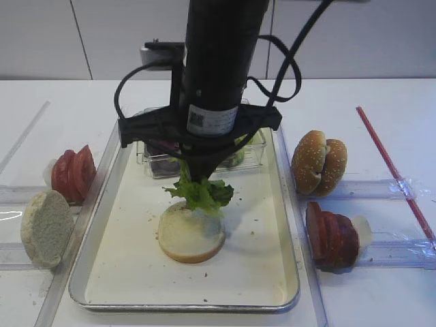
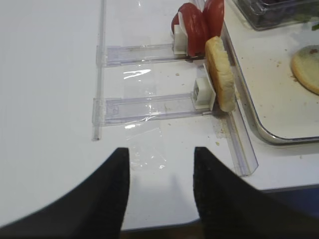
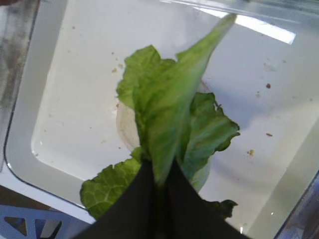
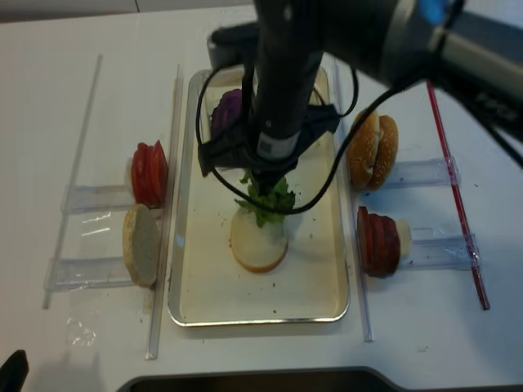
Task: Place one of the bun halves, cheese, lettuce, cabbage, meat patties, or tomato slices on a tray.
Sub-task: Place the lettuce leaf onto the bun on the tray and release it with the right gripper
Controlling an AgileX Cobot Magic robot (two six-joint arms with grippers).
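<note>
The right gripper (image 3: 158, 184) has its fingers pinching one lettuce (image 1: 201, 191) leaf clump, held just above one pale bun half (image 1: 191, 236) lying on the tray (image 1: 259, 279). The left gripper (image 2: 160, 164) has its fingers spread over the white surface (image 2: 50, 99). A stack of tomato slices (image 1: 73, 173) stands on the left of the tray, and a stack of darker red slices on the right.

The right arm hides most of the clear box (image 1: 255, 155) and its contents, the lettuce (image 3: 169, 129) covers nearly all of the bun half (image 3: 127, 127) in the wrist view, and the cabbage (image 4: 227, 109) shows only partly.
</note>
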